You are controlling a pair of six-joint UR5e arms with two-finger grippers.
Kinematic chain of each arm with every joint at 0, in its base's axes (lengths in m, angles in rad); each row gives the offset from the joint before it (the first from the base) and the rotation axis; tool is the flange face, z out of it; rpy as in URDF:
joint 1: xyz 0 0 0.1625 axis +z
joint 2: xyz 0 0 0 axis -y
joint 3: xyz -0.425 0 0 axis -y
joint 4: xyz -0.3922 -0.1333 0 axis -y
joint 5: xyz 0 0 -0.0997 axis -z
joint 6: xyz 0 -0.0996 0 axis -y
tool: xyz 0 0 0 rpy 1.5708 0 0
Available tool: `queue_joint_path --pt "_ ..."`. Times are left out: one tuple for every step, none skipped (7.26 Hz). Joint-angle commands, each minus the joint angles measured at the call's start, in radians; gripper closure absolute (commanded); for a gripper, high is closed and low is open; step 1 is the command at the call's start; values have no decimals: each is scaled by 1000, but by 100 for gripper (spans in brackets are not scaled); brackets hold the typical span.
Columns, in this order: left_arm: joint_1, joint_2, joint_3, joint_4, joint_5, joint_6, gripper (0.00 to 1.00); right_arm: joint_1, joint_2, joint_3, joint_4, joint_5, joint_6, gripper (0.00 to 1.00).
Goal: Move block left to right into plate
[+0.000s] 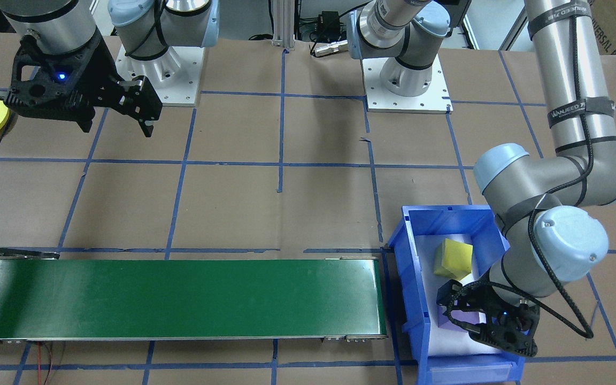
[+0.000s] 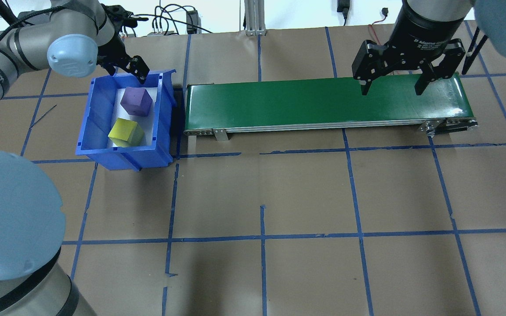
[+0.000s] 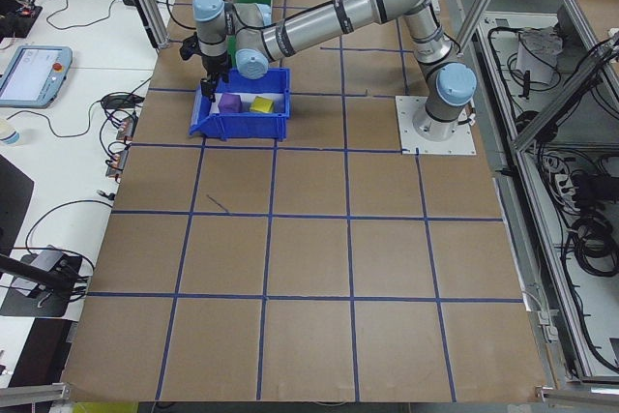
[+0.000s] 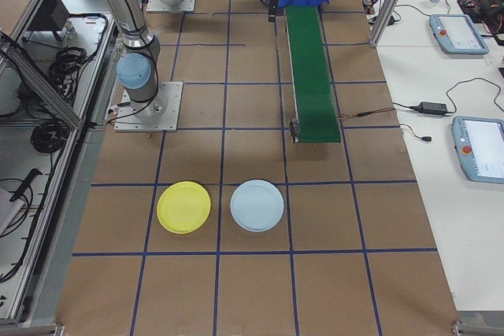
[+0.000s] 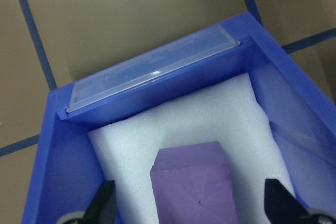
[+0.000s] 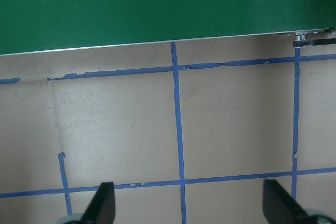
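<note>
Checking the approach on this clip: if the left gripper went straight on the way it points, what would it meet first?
Most likely the purple block: the open left gripper points down into the blue bin, its fingers either side of that block, which rests on white foam. Remaining gap unclear.

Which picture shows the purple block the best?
The overhead exterior view: the whole purple block shows inside the blue bin. The left wrist-mounted view shows only part, between the left hand's open fingers. Exterior left shows it tiny; front-facing mostly hides it.
</note>
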Motion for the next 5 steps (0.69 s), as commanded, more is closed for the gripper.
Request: queue_joint_path --pt "0 -33 -12 -8 11 10 2 -1 0 0 0 2 0 0" --pt "0 -48 -11 -8 13 10 2 -3 0 0 0 -6 -1 0" --pt "0 -61 -12 -5 16 10 24 -3 0 0 -2 -3 -1 0" --pt "0 -59 -8 -5 34 10 51 -3 0 0 -2 -3 -1 0" --pt "0 -49 -4 -9 37 3 52 -3 0 0 -2 -1 -1 0"
